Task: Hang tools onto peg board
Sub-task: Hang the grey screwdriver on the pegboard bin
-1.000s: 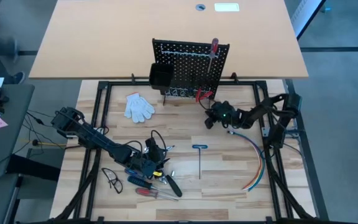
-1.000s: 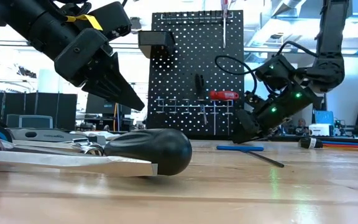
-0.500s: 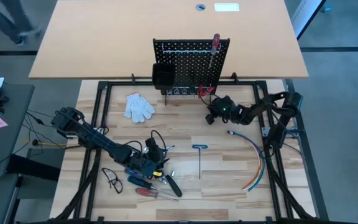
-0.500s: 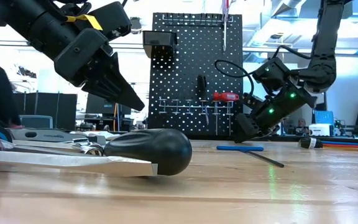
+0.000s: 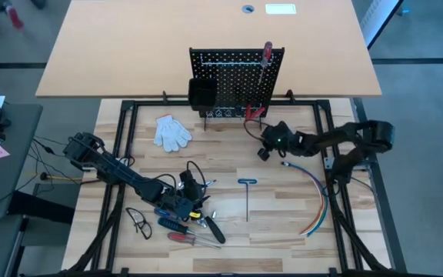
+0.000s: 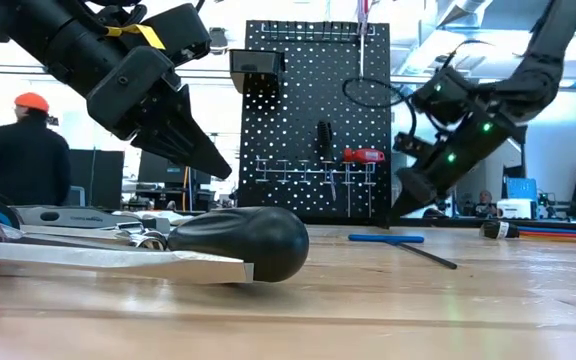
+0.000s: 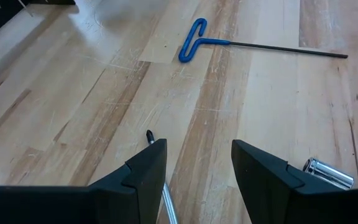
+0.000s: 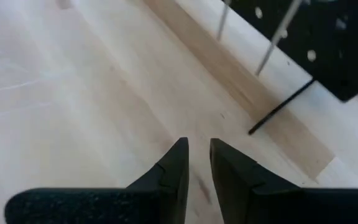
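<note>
The black peg board (image 5: pixel 233 77) (image 6: pixel 298 110) stands upright at the table's far edge, with a black bin (image 5: pixel 200 94) on it. A red-handled screwdriver (image 5: pixel 265 58) and red-handled pliers (image 6: pixel 363 155) hang on the board. My right gripper (image 5: pixel 263 154) (image 6: pixel 400 208) (image 8: pixel 197 149) hovers just in front of the board's right part, open by a narrow gap with nothing in it. My left gripper (image 5: pixel 189 196) (image 7: pixel 197 162) waits open above a pile of screwdrivers (image 5: pixel 187 227) at the near left. The blue T-handle key (image 5: pixel 246 192) (image 7: pixel 194 43) lies flat between them.
A white glove (image 5: pixel 171 131) lies left of the board. Coloured cables (image 5: pixel 318 200) curve along the right side. A black-handled screwdriver (image 6: pixel 238 243) and a silver socket (image 7: pixel 328 174) lie near my left gripper. A person (image 6: pixel 28 150) stands in the room behind.
My right gripper has risen and drawn back a little from the peg board's foot toward the table's right edge, rolling slightly as it went. The peg board, slightly askew a second ago, stands square now.
</note>
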`<action>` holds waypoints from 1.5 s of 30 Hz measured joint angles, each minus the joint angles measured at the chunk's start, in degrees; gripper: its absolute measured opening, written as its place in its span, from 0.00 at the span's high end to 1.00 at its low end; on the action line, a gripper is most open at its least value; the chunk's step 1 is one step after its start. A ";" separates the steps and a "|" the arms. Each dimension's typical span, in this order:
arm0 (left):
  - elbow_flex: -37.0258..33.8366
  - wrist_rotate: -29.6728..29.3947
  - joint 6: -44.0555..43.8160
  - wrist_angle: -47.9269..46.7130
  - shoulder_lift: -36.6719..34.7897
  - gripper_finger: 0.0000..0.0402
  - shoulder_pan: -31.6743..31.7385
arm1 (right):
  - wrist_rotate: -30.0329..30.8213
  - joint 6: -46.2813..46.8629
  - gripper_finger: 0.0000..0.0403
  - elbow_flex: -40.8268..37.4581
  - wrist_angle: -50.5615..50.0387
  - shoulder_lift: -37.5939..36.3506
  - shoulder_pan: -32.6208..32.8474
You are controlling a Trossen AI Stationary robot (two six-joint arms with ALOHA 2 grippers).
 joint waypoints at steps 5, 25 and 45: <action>0.00 0.00 0.46 0.02 0.00 0.56 0.00 | -0.02 -1.50 0.81 0.00 -5.24 -7.73 1.78; -0.02 0.00 1.91 1.54 0.00 0.56 0.00 | -18.46 -9.61 0.79 4.15 27.37 -7.01 25.35; 6.01 -1.48 -3.68 -25.87 -7.91 0.56 -9.10 | -18.76 -12.92 0.40 32.24 5.12 20.34 33.34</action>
